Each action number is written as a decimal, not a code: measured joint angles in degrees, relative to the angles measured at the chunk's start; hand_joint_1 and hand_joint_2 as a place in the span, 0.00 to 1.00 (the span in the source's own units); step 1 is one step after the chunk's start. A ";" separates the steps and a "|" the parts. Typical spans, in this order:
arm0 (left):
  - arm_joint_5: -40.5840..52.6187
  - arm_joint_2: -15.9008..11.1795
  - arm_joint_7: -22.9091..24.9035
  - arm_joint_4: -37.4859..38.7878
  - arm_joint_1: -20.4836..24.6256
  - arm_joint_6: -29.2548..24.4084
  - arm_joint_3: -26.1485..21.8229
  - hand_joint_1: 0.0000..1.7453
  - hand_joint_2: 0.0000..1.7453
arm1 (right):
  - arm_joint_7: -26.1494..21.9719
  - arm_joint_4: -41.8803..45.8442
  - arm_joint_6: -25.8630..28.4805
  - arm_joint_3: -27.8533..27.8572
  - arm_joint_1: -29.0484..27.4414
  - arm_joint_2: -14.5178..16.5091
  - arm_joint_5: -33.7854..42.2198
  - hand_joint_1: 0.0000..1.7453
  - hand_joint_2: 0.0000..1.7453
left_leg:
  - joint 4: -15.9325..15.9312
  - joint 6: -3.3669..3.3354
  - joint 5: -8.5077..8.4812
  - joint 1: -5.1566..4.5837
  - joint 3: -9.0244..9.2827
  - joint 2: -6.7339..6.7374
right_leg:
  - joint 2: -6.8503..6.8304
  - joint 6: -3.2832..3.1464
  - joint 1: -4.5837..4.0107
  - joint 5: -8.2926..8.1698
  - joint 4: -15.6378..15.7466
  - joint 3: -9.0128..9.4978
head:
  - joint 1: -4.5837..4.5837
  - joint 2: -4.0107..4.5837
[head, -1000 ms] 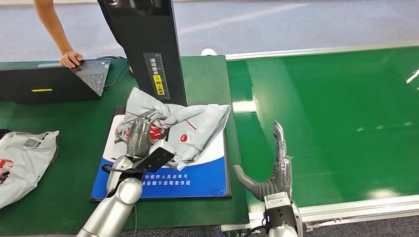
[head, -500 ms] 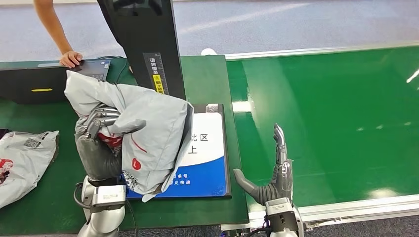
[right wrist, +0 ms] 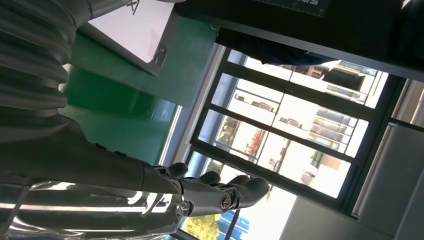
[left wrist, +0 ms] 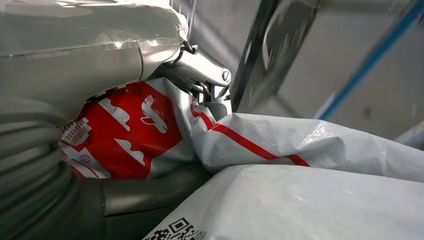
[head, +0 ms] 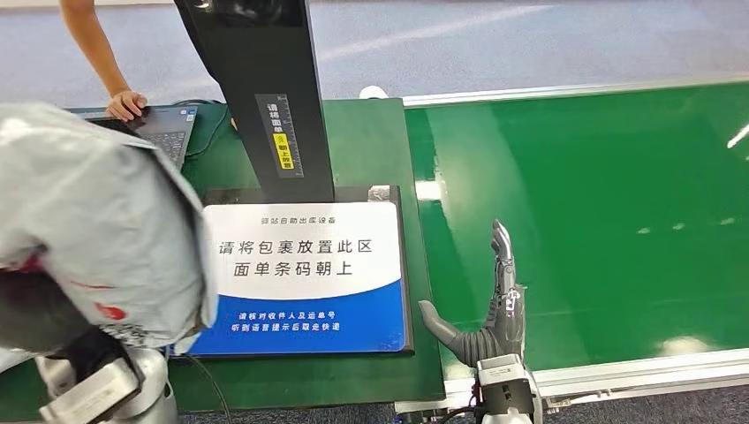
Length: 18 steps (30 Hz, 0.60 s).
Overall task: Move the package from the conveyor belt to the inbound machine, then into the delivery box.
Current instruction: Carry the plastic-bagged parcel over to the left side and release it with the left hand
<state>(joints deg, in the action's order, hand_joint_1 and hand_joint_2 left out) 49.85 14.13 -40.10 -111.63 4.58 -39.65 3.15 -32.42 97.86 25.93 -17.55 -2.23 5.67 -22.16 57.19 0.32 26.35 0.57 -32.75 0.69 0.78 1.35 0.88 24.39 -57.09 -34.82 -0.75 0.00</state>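
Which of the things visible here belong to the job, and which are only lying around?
Belonging to the job:
- grey package, held up by the left hand
- inbound machine pad
- green conveyor belt

Only lying around:
- laptop, a person's hand on it
- right hand, open, holding nothing

The right hand (right wrist: 150,187) reaches out from its ribbed grey cover, dark fingers (right wrist: 240,189) straight and together, holding nothing. Beside it lie the green table (right wrist: 185,70) and a corner of the white sign (right wrist: 132,27) in its dark frame. Beyond the fingertips a large dark-framed window (right wrist: 295,125) shows bright buildings outside
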 joint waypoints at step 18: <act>16.93 1.65 12.46 -5.61 4.45 0.13 -15.86 0.06 1.00 | 0.02 -0.87 1.60 -1.27 0.50 0.52 0.30 0.00 1.00 | 0.00 0.01 -0.01 -0.03 0.15 -0.05 | -0.07 0.02 -0.01 0.07 0.02 0.11 | -0.01 0.00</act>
<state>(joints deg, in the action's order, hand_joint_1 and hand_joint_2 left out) 66.78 15.79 -27.64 -117.24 9.03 -39.52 -12.71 -32.40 96.99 27.53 -18.81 -1.73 6.19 -21.86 57.19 0.33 26.34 0.54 -32.61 0.64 0.71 1.37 0.87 24.46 -57.07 -34.71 -0.75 0.00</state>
